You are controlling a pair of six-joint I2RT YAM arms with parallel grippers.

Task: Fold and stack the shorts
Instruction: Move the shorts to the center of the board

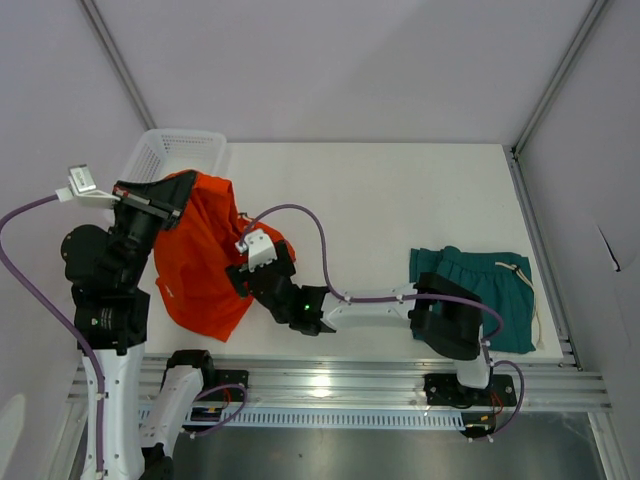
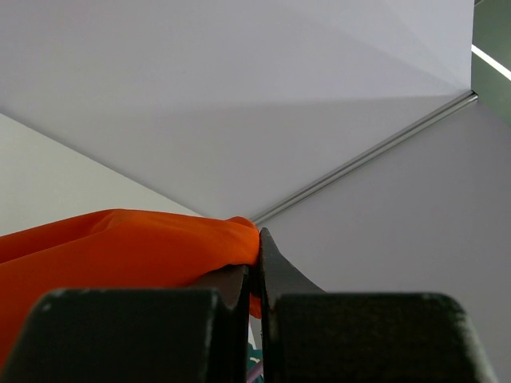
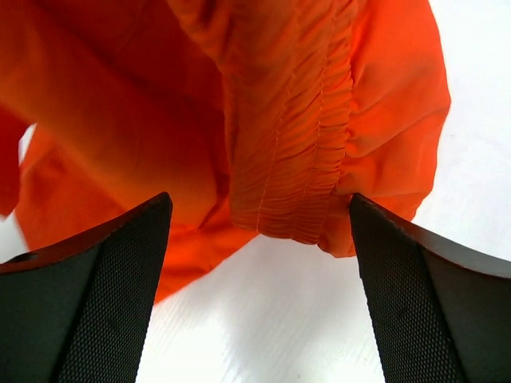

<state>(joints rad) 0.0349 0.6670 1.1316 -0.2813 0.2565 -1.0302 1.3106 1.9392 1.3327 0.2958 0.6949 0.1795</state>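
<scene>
Dark teal fabric shorts look folded; bright orange fabric shorts unfolded, pinched in left hand, right hand wide.

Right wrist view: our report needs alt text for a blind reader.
Bunched orange shorts fill the frame, their gathered elastic waistband at centre over the white table. The right gripper is open, one dark finger on each side of the waistband.

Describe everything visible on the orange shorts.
The orange shorts are thin, bright fabric with a gathered elastic waistband, crumpled and unfolded. The left hand is shut on one edge, holding it raised; the rest drapes onto the white table at its left side. The right hand is open, fingers either side of the waistband, not gripping.
</scene>
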